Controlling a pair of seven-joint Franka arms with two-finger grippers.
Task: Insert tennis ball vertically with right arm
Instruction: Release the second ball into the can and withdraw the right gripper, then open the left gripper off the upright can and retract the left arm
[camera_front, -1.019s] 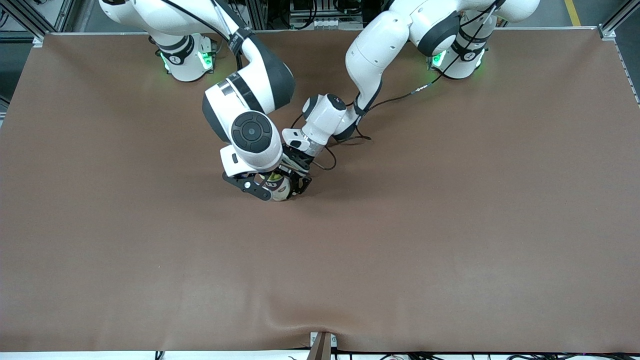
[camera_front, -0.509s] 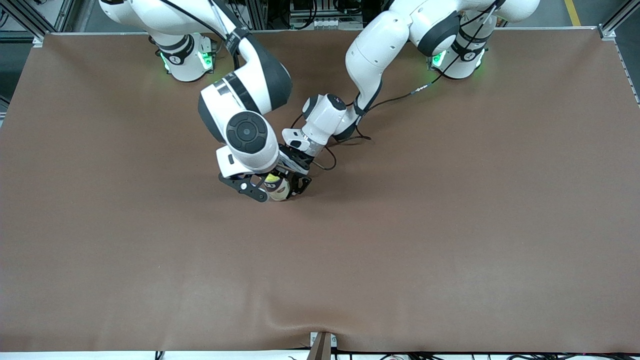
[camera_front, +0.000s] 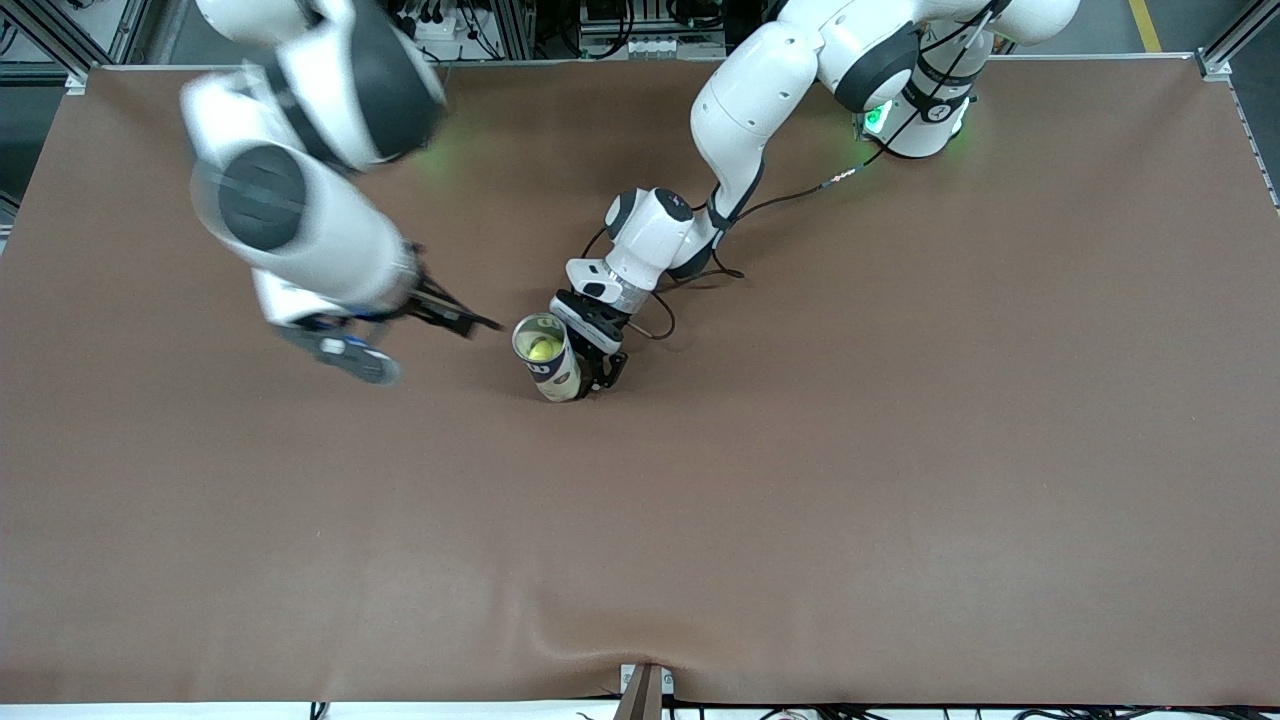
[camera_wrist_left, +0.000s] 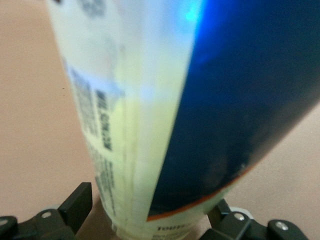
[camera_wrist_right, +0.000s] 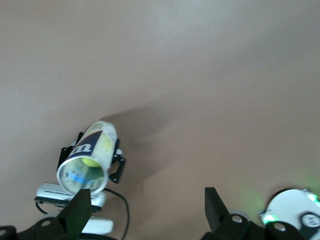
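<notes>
A yellow tennis ball (camera_front: 545, 348) lies inside an open-topped tennis can (camera_front: 556, 372) that stands upright on the brown table. The left gripper (camera_front: 586, 372) is low beside the can with a finger on either side of its base. In the left wrist view the can (camera_wrist_left: 165, 125) fills the picture, and a slit of table shows between one finger (camera_wrist_left: 76, 205) and the can wall, so the left gripper (camera_wrist_left: 150, 220) looks open around it. The right gripper (camera_front: 400, 335) hangs open and empty over the table toward the right arm's end. The right wrist view shows the can (camera_wrist_right: 95, 142) and ball (camera_wrist_right: 92, 161) from above.
A brown mat (camera_front: 900, 450) covers the whole table. A black cable (camera_front: 657, 325) loops on it beside the left wrist. A small bracket (camera_front: 643, 690) sits at the table edge nearest the front camera.
The right arm has swung up and away from over the can toward its own end of the table, leaving the ball showing inside the can. The left arm has stayed put.
</notes>
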